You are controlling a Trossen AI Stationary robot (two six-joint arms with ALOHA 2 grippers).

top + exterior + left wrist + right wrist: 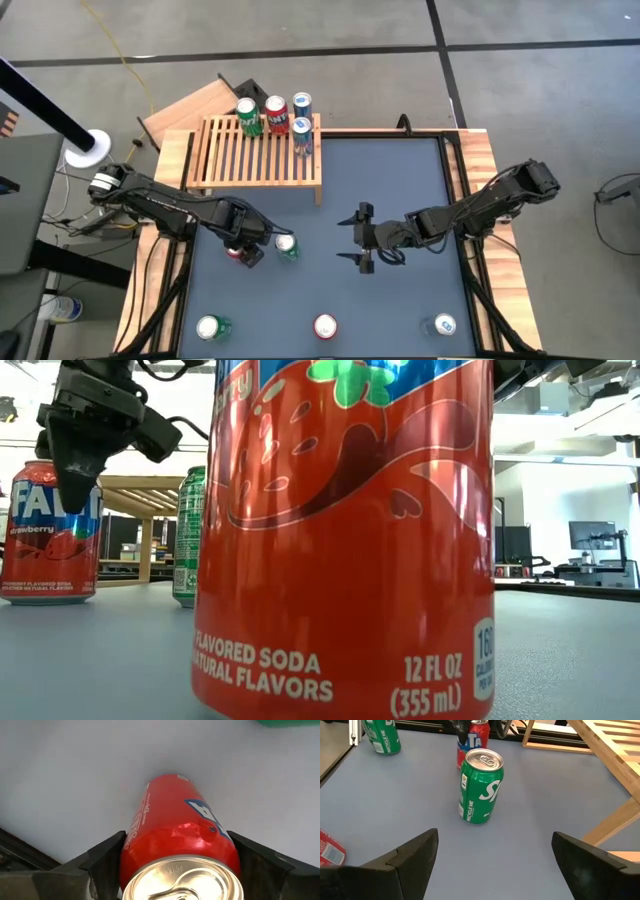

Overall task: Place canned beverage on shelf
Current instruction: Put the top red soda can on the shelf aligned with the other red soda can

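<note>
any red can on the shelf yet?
Yes, the high view shows one red can standing on the slatted wooden shelf, between a green can and two blue cans.

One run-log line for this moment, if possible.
left gripper: closing around red can | right gripper: open, waiting mid-table | shelf: four cans

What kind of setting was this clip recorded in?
Probably a robotics lab or office workspace. The table stands on a taped concrete floor, cables trail beside it, and the low view shows desks with monitors in an open room behind.
</note>
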